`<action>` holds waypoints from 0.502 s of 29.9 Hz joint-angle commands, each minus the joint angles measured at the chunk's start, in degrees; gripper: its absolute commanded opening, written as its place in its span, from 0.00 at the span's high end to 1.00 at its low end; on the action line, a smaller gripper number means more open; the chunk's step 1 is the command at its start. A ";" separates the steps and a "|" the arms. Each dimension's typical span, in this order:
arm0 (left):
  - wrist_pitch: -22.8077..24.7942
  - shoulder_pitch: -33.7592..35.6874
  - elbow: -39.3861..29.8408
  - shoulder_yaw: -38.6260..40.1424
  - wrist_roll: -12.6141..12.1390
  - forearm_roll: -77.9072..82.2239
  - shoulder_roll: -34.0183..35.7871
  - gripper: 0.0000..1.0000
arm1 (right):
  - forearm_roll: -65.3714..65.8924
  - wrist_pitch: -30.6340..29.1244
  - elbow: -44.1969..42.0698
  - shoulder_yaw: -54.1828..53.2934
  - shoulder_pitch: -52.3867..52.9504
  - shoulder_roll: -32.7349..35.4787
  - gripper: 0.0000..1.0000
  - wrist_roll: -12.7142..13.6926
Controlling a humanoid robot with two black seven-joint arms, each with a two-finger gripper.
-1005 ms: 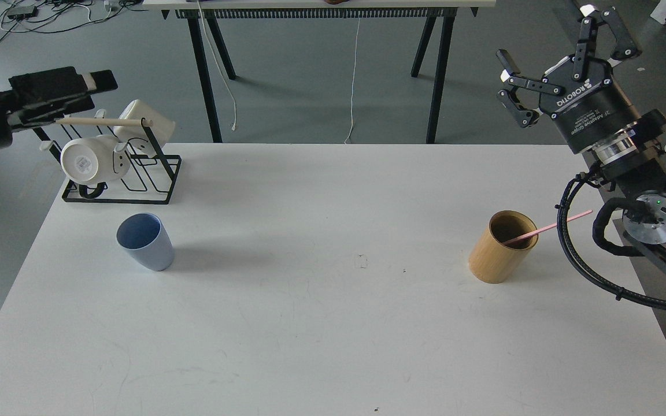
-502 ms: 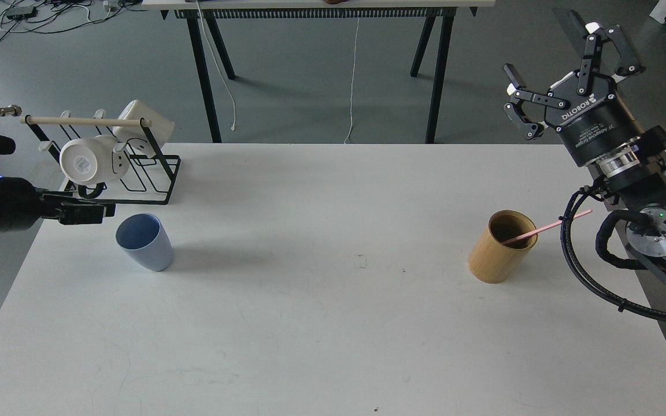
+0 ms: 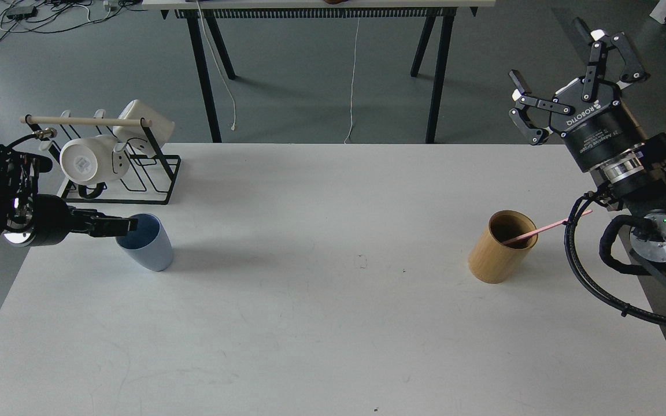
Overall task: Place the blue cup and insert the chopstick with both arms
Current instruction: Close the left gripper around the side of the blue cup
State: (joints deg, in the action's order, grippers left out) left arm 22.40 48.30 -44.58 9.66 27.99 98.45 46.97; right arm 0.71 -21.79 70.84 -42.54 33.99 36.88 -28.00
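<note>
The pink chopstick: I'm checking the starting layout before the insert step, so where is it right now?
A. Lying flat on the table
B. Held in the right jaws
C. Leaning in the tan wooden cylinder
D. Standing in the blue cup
C. The pink chopstick has its lower end inside the tan wooden cylinder and leans out over its right rim; the blue cup holds nothing, and the right gripper is open and empty above.

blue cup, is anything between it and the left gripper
Nothing visible. The left gripper already reaches over the near left rim of the blue cup. The mug rack stands behind the cup, out of the way.
</note>
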 commanded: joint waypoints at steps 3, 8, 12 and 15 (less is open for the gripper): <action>0.01 -0.75 0.19 0.18 0.01 -0.45 -0.39 0.04 | 0.00 0.08 0.00 -0.09 -0.24 0.21 0.04 0.00; -2.01 -0.75 0.54 0.19 0.01 -0.80 -1.88 0.12 | 0.00 0.08 0.00 -0.44 -0.33 0.21 0.04 0.00; -2.19 -1.45 1.95 0.10 0.01 -0.62 -2.50 0.24 | 0.00 0.08 0.00 -0.61 -0.68 0.21 0.04 0.00; -2.27 -2.07 2.04 0.10 0.01 -0.54 -2.50 0.32 | 0.00 0.08 -0.09 -0.61 -0.86 0.39 0.04 0.00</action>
State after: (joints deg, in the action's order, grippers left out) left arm 20.21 46.73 -42.72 9.79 27.99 97.81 44.53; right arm 0.70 -21.70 70.83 -43.13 33.32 37.13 -28.00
